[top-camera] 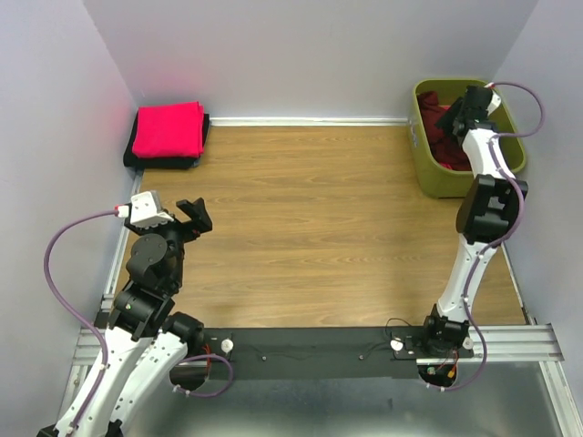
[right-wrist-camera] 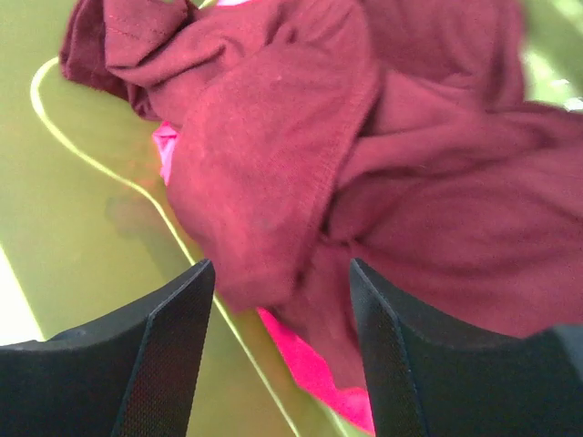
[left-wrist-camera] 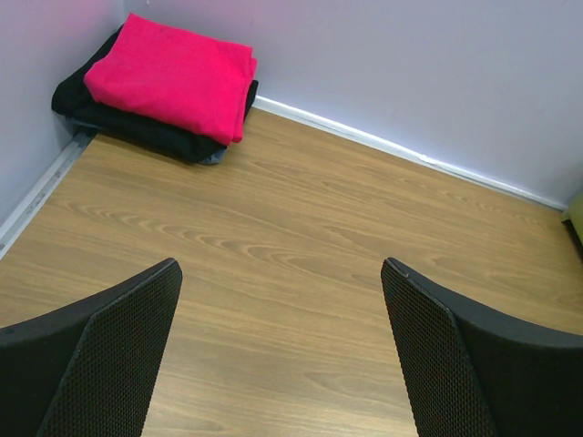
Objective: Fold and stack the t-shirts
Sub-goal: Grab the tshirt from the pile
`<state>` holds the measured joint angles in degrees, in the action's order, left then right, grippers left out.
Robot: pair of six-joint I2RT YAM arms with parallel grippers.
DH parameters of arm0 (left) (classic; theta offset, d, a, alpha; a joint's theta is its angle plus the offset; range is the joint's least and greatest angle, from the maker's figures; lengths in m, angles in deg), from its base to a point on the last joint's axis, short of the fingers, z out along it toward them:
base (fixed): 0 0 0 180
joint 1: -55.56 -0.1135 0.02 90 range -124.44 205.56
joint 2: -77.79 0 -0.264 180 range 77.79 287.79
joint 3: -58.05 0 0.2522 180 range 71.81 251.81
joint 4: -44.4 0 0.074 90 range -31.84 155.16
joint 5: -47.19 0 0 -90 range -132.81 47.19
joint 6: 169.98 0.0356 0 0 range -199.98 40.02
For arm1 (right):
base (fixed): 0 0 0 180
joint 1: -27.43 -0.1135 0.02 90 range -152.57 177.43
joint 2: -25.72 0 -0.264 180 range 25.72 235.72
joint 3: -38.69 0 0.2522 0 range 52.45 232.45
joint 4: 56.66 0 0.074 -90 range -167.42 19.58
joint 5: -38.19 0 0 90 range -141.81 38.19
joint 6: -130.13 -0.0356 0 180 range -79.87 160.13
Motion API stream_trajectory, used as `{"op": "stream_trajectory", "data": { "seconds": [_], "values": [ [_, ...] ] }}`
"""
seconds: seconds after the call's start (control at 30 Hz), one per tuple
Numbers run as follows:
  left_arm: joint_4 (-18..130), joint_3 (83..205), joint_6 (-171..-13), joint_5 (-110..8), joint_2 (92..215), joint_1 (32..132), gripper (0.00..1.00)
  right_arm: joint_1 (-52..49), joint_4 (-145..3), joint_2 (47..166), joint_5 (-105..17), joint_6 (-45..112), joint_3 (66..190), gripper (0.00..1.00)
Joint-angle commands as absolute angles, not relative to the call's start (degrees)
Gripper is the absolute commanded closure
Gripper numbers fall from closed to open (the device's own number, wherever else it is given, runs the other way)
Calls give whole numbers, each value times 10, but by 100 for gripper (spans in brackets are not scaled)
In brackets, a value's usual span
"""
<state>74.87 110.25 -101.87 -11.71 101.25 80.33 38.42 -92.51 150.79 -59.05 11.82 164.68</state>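
Observation:
A folded bright pinkish-red t-shirt [top-camera: 168,129] [left-wrist-camera: 173,73] lies on a folded black t-shirt [top-camera: 162,163] [left-wrist-camera: 137,127] in the far left corner. A crumpled dark maroon t-shirt [top-camera: 448,137] [right-wrist-camera: 301,137] fills the olive-green bin [top-camera: 437,182], with a strip of bright pink t-shirt [right-wrist-camera: 310,364] under it. My right gripper [top-camera: 460,114] [right-wrist-camera: 281,266] is down in the bin, its jaws apart on either side of a hanging fold of the maroon cloth. My left gripper [top-camera: 193,217] [left-wrist-camera: 281,266] hovers wide open over bare wood, nothing between its fingers.
The bin stands at the far right against the back wall; its green inside [right-wrist-camera: 91,228] shows right of the cloth. Lilac walls close in the wooden table [top-camera: 310,218] on three sides. A white skirting strip [left-wrist-camera: 401,150] runs along the back.

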Motion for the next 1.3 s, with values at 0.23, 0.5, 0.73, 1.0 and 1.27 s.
{"op": "stream_trajectory", "data": {
  "seconds": [0.23, 0.5, 0.73, 1.0, 1.27],
  "values": [
    [735, 1097, -1020, -124, 1020, 804, 2, 389, -913, 1630, -569, 18, 1747, 48],
    [734, 1097, -1018, -128, 1026, 804, 2, 389, -909, 1574, -564, 72, 1730, 100],
    [731, 1096, -1012, -134, 1025, 804, 2, 389, -910, 1435, -560, 133, 1696, 99],
    [730, 1097, -1010, -137, 1022, 803, 2, 389, -911, 1286, -450, 202, 1695, 99],
    [728, 1097, -1009, -138, 1018, 804, 2, 337, -910, 1206, -290, 206, 1750, 99]
  ]
}}
